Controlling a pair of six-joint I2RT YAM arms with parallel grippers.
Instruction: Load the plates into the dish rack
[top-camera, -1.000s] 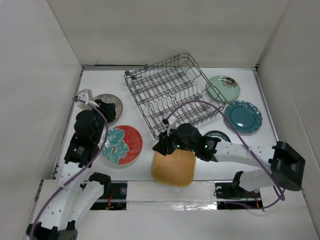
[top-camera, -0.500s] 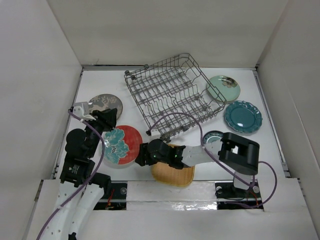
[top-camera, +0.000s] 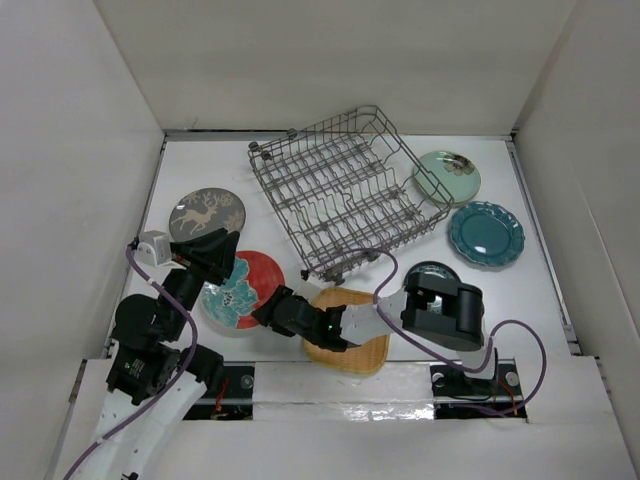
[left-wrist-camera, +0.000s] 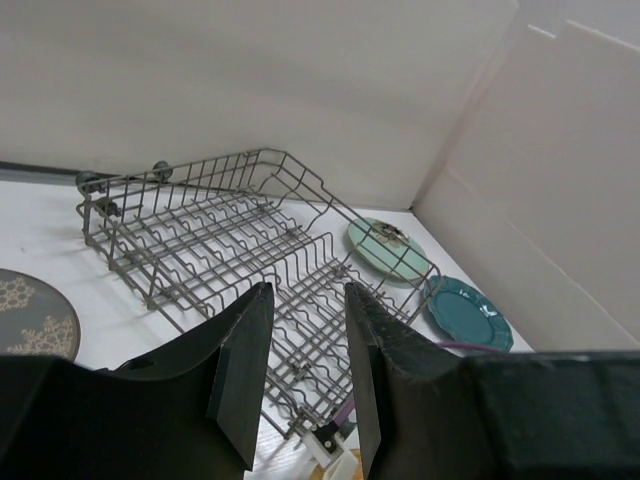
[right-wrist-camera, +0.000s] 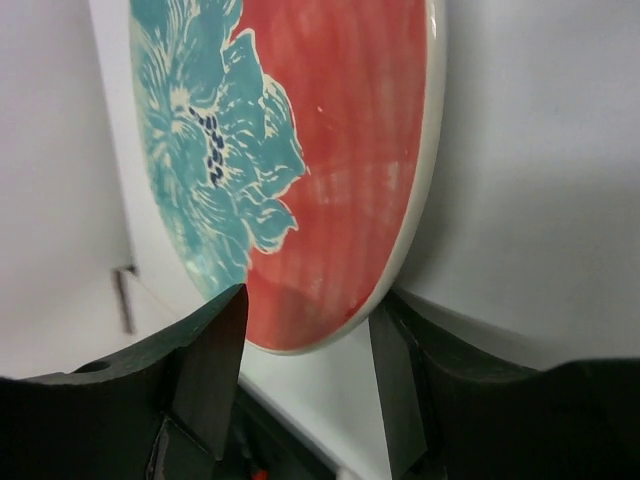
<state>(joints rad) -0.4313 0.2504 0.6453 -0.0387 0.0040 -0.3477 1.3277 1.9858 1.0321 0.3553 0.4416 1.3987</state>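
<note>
Right end effector (right-wrist-camera: 305, 322) hung released, jaws straddling the rim of the red plate (right-wrist-camera: 330, 150) near the bench's front-left corner; a shallow bite there could slip or shove it away.

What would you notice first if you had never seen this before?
Probably the big grey wire dish rack, sitting empty and turned at an angle in the middle of the white table, with plates lying flat around it. Next comes the red plate with teal flowers at the front left, where the right gripper sits open at its rim.
</note>
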